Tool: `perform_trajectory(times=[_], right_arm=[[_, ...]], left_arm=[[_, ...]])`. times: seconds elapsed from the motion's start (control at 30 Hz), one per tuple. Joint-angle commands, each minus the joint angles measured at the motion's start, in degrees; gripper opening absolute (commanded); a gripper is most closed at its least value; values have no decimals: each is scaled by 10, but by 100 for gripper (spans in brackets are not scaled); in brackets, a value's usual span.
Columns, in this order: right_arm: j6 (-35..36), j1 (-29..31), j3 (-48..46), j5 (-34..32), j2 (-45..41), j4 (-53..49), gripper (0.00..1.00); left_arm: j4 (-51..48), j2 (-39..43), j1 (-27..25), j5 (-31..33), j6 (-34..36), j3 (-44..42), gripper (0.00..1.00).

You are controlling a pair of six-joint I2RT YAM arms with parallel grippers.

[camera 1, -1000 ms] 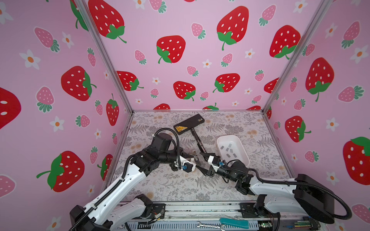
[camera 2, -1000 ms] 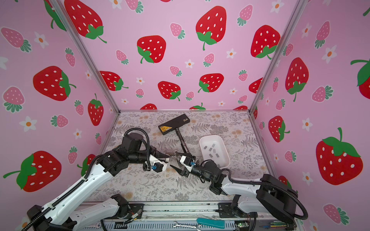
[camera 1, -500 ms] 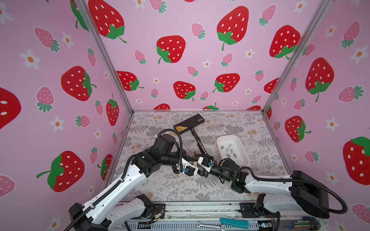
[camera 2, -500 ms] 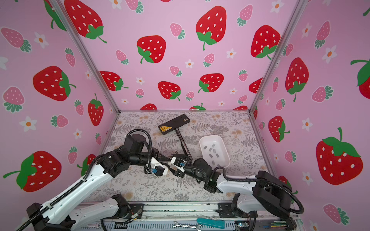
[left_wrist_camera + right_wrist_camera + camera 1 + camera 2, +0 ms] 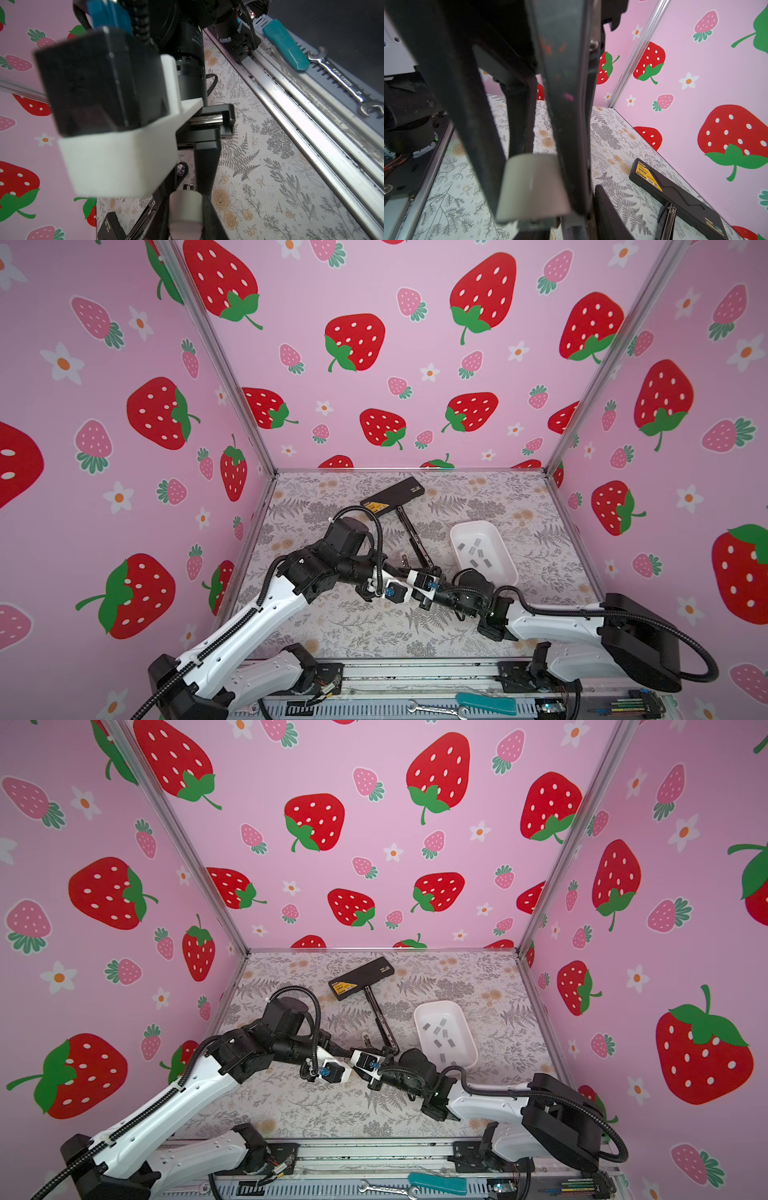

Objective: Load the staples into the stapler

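The left gripper (image 5: 185,231) and right gripper (image 5: 537,216) meet tip to tip, jaws narrow on one grey staple strip (image 5: 529,182). More staples (image 5: 478,552) sit in a white tray (image 5: 473,524) to their right, the open stapler (image 5: 392,497) just beyond.

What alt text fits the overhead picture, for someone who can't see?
The robot's left gripper and right gripper meet over a floral table beside a black stapler. A white tray to their right holds small grey staples; pink strawberry walls surround it all.
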State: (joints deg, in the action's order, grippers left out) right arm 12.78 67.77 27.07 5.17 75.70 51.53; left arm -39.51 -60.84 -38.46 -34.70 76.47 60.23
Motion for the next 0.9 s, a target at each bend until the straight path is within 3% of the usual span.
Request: perform_trajectory(times=[0.0,0.3,0.6,0.63,0.7,0.87], right_arm=[[-9,3,17,14,5,0,34],[-13,3,18,5,8,0,46],[-14,3,18,8,8,2,28],[-14,3,19,8,7,3,27],[-17,3,19,7,6,3,25],[-31,3,21,-6,4,4,18]], left_arm=[[-2,4,-2,-17,16,28,0],[-18,1,-1,-33,22,35,0],[-18,0,-2,-28,21,36,0],[-16,1,-1,-25,20,35,4],[2,5,-2,-16,10,28,25],[62,25,-1,10,-20,0,52]])
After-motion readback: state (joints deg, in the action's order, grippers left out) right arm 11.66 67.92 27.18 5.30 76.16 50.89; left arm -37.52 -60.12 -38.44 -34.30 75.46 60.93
